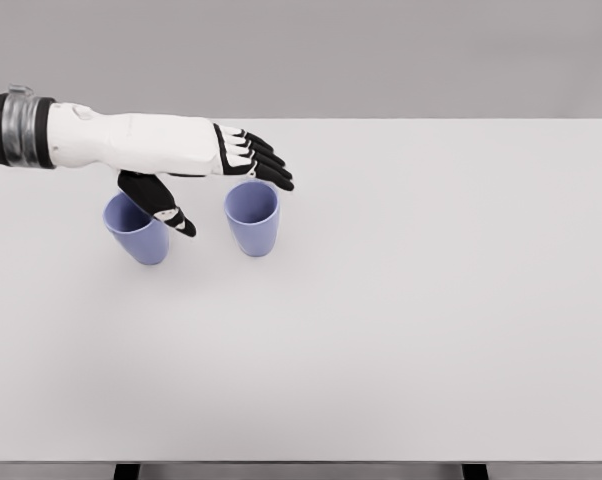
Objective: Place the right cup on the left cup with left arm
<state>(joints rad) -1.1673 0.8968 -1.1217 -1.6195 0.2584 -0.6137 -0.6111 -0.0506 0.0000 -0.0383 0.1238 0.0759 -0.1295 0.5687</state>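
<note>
- On the white tabletop (401, 330), two light purple cups stand upright in the left half of the head view, near each other but with a clear gap between them.
- The left cup (141, 238) is partly covered by the thumb of the hand, so only its lower body and a part of its rim are visible.
- The right cup (252, 218) shows its open mouth toward the camera, and its far rim lies just under the fingertips.
- The left hand (206, 165) comes from the left edge of the picture on a white forearm with a metal and black ring near the edge.
- Its four fingers (263, 160) are stretched out nearly straight to the right and end above the back rim of the right cup.
- The thumb (161, 205) points down and to the right, into the gap between the two cups, in front of the left cup.
- The fingers are close together and hold nothing; neither cup is enclosed by them.
- It seems that the fingertips are above the right cup and not touching it, but from this angle the contact cannot be decided.
- Both cups rest on the tabletop, and the right cup is not on the left cup.
</note>
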